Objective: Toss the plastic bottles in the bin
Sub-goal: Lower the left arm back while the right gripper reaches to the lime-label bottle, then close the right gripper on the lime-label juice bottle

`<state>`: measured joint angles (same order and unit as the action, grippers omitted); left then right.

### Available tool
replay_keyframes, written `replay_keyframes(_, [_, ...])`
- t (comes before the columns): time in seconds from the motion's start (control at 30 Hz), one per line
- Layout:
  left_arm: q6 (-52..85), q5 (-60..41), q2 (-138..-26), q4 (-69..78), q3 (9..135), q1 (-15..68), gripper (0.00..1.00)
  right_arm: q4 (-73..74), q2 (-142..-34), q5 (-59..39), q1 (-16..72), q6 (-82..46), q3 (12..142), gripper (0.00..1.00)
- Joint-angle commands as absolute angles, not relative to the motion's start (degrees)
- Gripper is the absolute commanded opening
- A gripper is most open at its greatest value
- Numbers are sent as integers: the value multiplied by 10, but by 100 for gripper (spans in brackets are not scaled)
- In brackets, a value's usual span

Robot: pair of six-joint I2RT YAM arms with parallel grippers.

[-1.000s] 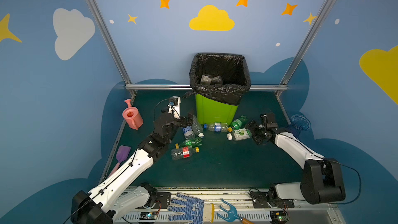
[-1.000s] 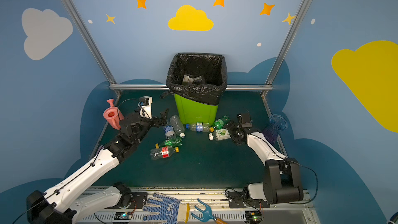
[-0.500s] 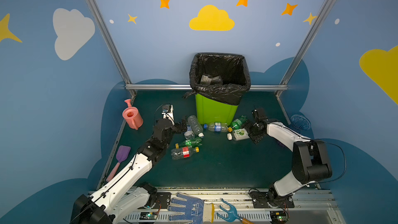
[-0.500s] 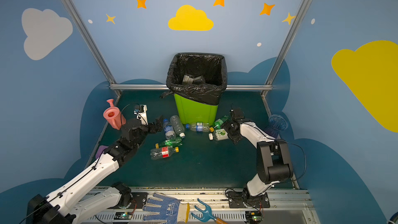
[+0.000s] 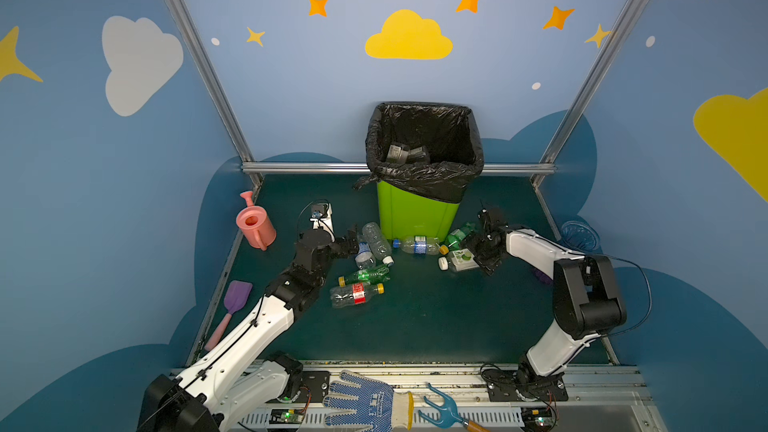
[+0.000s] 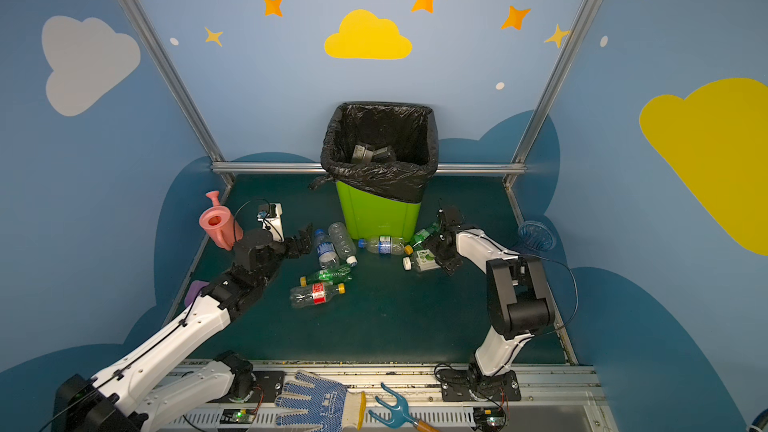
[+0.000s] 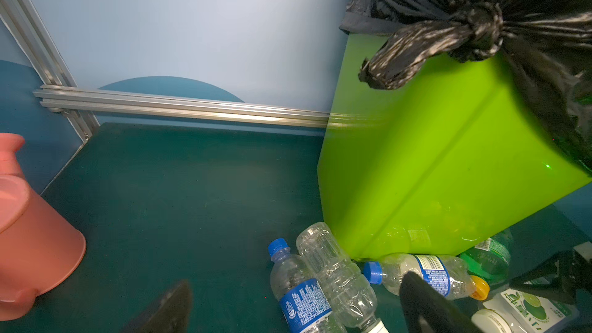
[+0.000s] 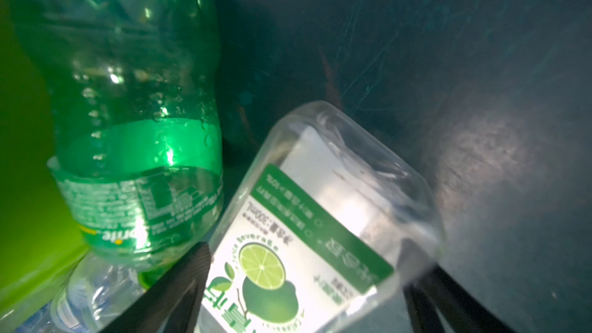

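Front rail: a white knitted glove with blue dots (image 5: 361, 403) and a blue hand fork (image 5: 442, 409) lie on the metal rail (image 5: 415, 371).
Left edge: a purple plastic scoop (image 5: 237, 299) lies on the dark green mat (image 5: 415, 326).
Nearest bottles: a clear plastic bottle with a red label and yellow cap (image 5: 355, 295) lies on its side on the mat. A crumpled green bottle with a yellow cap (image 5: 365, 275) lies just behind it.
Left gripper (image 5: 350, 243): jaws spread wide and holding nothing, well above the mat. Lower down is a clear bottle with a blue label and blue cap (image 7: 298, 296), which touches a ribbed clear bottle with a white cap (image 7: 333, 270).
Right gripper (image 5: 482, 254): its fingers (image 8: 179, 286) stand either side of a square clear bottle with a lime label and white cap (image 8: 307, 225), which lies on the mat. Whether they press it cannot be told.
Foot of bin: a second blue-labelled clear bottle (image 5: 415, 245) lies along the base, with a green soda bottle with a green label (image 8: 134, 123) beside it.
Bin: the tall lime-green plastic bin (image 5: 415, 218), lined with a black bag (image 5: 424, 184), stands upright at the back centre. The shapes inside are too dim to name.
Far sides: a pink plastic watering can (image 5: 254, 226) stands at the back left, and a ribbed blue vase (image 5: 579, 236) sits by the right edge.
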<state>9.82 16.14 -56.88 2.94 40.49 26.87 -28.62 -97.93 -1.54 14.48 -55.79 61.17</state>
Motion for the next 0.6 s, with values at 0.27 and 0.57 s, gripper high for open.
replay_keyframes(0.27, [110,160,-575,26,395,263,100,-344,-959,-19,144,-397,599,66])
replay_keyframes(0.57, [118,150,-580,31,393,263,100,-403,-932,-1,133,-342,615,68])
